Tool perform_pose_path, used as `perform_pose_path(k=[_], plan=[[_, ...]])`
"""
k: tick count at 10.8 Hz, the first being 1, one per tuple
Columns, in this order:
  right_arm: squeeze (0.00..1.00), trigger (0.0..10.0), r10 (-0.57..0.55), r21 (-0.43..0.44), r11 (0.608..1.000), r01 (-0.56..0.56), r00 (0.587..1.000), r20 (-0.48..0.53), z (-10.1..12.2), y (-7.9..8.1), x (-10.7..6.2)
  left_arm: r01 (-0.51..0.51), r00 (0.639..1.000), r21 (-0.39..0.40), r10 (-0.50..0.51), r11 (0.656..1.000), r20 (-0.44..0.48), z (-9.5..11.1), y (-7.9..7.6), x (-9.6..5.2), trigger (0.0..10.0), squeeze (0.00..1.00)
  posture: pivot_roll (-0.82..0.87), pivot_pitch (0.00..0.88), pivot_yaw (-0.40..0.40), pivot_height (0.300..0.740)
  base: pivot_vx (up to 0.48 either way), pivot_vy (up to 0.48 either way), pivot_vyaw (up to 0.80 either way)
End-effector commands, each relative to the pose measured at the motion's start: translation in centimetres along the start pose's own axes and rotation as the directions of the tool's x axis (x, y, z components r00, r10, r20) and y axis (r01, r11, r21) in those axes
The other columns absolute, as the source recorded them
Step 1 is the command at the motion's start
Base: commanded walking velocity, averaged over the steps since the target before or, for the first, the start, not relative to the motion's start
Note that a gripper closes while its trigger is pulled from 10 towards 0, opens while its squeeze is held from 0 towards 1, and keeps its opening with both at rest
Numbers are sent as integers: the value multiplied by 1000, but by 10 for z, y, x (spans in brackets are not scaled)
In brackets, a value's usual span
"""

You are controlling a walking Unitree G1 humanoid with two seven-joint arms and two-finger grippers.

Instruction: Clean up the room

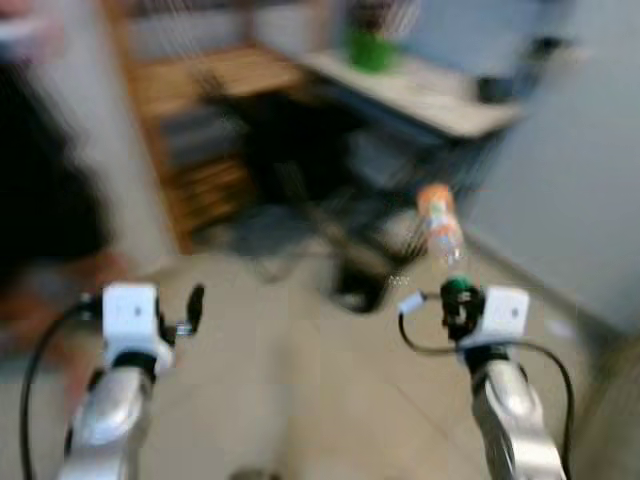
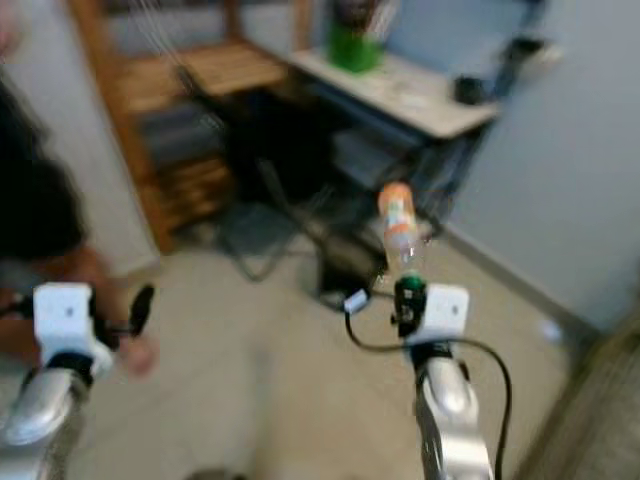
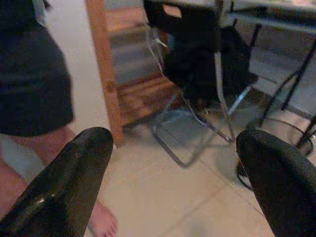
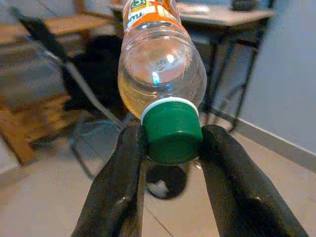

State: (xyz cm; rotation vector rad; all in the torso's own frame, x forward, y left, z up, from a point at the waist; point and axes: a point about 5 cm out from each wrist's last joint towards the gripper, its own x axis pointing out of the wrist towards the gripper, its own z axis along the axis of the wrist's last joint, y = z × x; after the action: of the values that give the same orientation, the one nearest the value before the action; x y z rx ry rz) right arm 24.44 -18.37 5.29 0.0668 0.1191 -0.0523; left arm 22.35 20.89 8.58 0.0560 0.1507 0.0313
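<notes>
Left eye view, blurred: two silver arms raised side by side over pale floor tiles (image 1: 300, 390). One bottle (image 1: 440, 225) sticking up and forward from the right gripper (image 1: 457, 293), orange label at its far end. Left gripper (image 1: 193, 308) held level, nothing in it. Beyond: one wooden shelf (image 1: 190, 120), one dark folding chair (image 1: 290, 150), one table (image 1: 430, 95) with a green pot (image 1: 370, 45).

Left wrist view: jaws spread wide, empty. One person's bare leg (image 3: 59, 163) beside the shelf post, chair frame ahead.

Right wrist view: jaws clamped on the bottle's green cap (image 4: 173, 131), clear body pointing away.
</notes>
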Motion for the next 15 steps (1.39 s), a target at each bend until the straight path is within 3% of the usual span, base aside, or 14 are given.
perform_pose_path(k=[1,2,3,6,8,14,15], plan=[[0,10000,-36,-10,999,36,999,17,1,-11,-4,40,998,5,-40,999,46,9,-10,2,10000,0,29,0,-38,714,0,0,0],[0,10000,-52,-3,999,52,999,16,0,-16,-5,7,997,102,-14,995,70,14,-10,5,10000,0,27,0,-39,714,0,0,0],[0,10000,-33,-20,999,34,999,28,3,-12,-1,79,990,69,-86,995,110,21,-15,8,10000,0,26,0,-38,714,431,0,0],[0,10000,21,-82,996,-16,998,62,10,0,3,93,985,45,-98,995,143,29,-14,19,10000,0,19,0,-33,714,364,309,0],[0,10000,25,-66,998,-21,998,58,11,2,6,118,981,47,-124,992,148,29,-17,20,10000,0,18,0,-30,714,319,360,-756],[0,10000,19,-52,998,-16,999,44,7,5,3,186,971,40,-190,982,148,27,-31,19,10000,0,12,0,-20,714,319,358,0],[0,10000,19,-42,999,-17,999,36,6,6,3,196,966,67,-204,978,157,29,-33,18,10000,0,14,0,-22,714,270,398,-781]])
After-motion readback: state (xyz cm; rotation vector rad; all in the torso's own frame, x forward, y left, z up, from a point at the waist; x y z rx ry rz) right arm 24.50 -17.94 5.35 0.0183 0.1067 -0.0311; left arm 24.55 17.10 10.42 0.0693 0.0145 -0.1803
